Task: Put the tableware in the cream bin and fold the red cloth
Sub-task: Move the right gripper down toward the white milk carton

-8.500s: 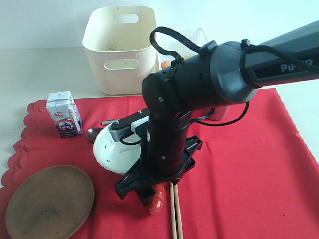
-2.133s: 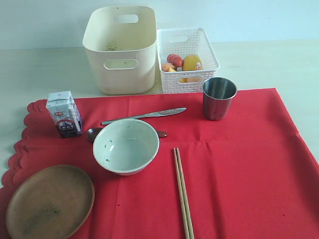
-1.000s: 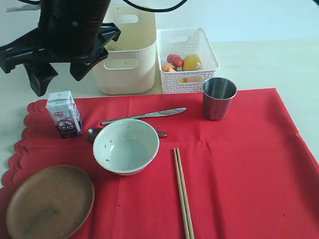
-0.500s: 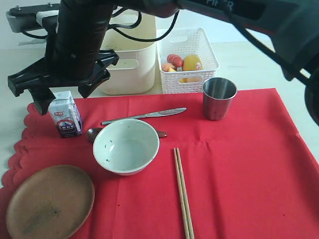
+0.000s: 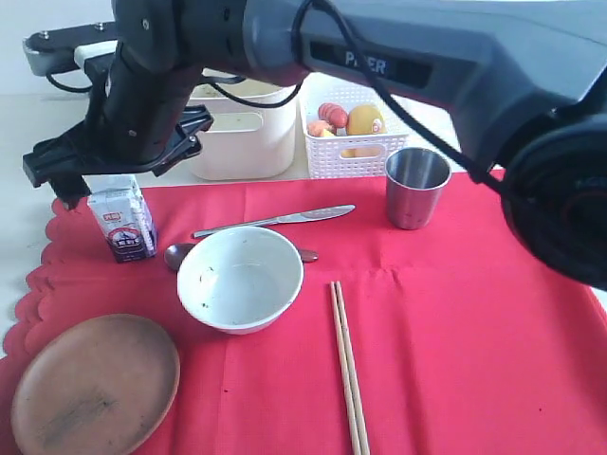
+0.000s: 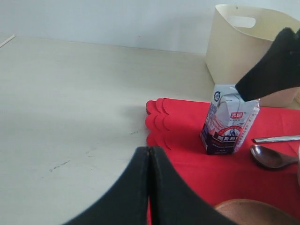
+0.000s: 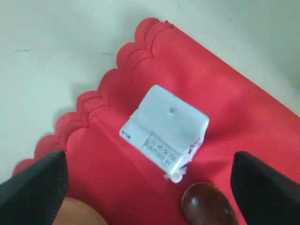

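1. My right claw [image 7: 147, 164], reaching across from the far side, hangs spread wide and empty over the small blue-and-white milk carton [image 5: 121, 220]. The carton stands upright just left of the pale green-white speckled bowl [image 5: 242, 284].
2. My left claw [image 6: 149, 159] is pressed together with nothing in it. It sits low over bare table, farther left of the bowl than the carton.
3. By my count no tableware is packed yet.
   - The bowl sits mid-cloth with the dark spoon [image 5: 178, 256] touching it and partly tucked behind.
   - The steel knife [image 5: 275, 220] lies just behind the bowl.
   - The pair of wooden chopsticks [image 5: 346, 370] lies just to the bowl's right.
   - The steel cup [image 5: 416, 187] stands behind the bowl and to the right.
   - The round brown wooden plate [image 5: 93, 384] rests in front of the bowl and to the left.
4. The tall cream plastic bin [image 5: 242, 147] stands behind the bowl, off the fabric.
5. The large red cloth [image 5: 455, 332] lies flat under everything, unfolded. I judge folding must wait until it is cleared, carton included.
6. My right arm hides the bin's mouth, so I cannot say what it holds.
7. The white lattice basket [image 5: 356, 156] right of the bin shows toy food [image 5: 364, 120] only in part. The plate and chopsticks run off the exterior view's lower edge.
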{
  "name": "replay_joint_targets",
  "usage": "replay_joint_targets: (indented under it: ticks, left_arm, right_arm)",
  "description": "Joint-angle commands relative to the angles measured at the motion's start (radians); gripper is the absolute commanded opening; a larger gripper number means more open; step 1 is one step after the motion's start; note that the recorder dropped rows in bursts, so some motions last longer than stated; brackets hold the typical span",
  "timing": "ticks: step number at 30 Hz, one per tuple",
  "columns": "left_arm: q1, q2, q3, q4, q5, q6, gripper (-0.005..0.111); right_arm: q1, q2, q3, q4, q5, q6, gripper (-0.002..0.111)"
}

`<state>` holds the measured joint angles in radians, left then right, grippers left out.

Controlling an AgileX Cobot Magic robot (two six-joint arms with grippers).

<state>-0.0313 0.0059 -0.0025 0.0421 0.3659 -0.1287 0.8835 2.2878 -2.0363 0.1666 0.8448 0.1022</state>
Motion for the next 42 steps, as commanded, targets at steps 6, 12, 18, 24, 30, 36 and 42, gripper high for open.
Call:
replay_joint_targets:
  ticks: [6,12,18,24,30,36,42]
  left_arm:
    - [0.002,-0.006,0.002,0.0,-0.011,-0.002,0.0]
    - [0.002,-0.006,0.002,0.0,-0.011,-0.002,0.0]
    - [0.002,-0.006,0.002,0.0,-0.011,-0.002,0.0]
    - [0.002,-0.006,0.002,0.0,-0.011,-0.002,0.0]
    - [0.002,-0.006,0.002,0.0,-0.011,-0.002,0.0]
    - [0.002,-0.006,0.002,0.0,-0.011,-0.002,0.0]
    - [0.002,-0.006,0.002,0.0,-0.011,-0.002,0.0]
  right_arm:
    - [0.021,0.065,-0.007,-0.032,-0.126,0.037,0.093]
    - [0.059,0.1,-0.007,-0.197,-0.174,0.169,0.093]
    - [0.064,0.125,-0.007,-0.281,-0.193,0.3,0.092]
    - [0.064,0.146,-0.007,-0.297,-0.187,0.331,0.09]
    - [0.064,0.139,-0.007,-0.396,-0.18,0.431,0.059]
    - [0.064,0.114,-0.007,-0.396,-0.18,0.431,0.03]
    - [0.064,0.084,-0.007,-0.396,-0.156,0.431,0.0]
